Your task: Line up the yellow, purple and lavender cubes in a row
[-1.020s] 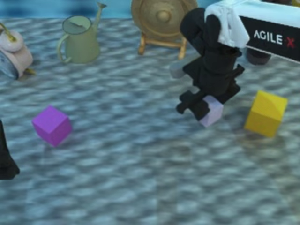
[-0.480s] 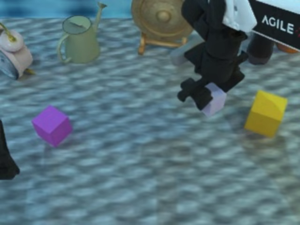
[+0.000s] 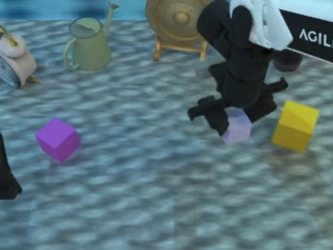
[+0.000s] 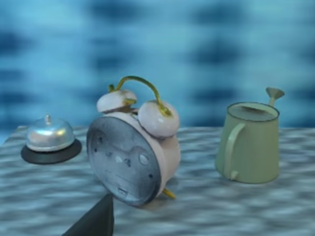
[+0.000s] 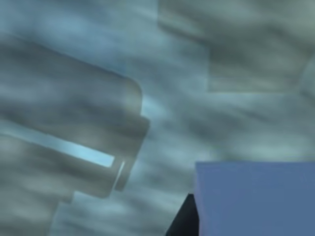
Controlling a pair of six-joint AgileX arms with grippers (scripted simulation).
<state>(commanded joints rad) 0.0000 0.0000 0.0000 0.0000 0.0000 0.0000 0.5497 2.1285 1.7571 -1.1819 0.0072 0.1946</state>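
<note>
— What does the tabletop point(image 3: 156, 198) look like under and around the tool?
— A mottled grey-blue, wavy pattern, spread out on every side of it.

— And beyond the tool, at the table's far edge?
— A blurred blue wall point(image 4: 197, 49), patched darker and lighter blue.

— How is the light?
— Soft and even, with faint shadows lying on the tabletop below the tool.

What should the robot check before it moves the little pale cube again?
1. Right gripper over the lavender cube: ok.
2. Fingers closed on it: cannot tell.
3. Cube lifted off the table: cannot tell.
4. Yellow cube apart from the lavender one: ok.
5. Purple cube in the row: not ok, it sits far to the left.
6. Left gripper parked at the left edge, out of the way: ok.
</note>
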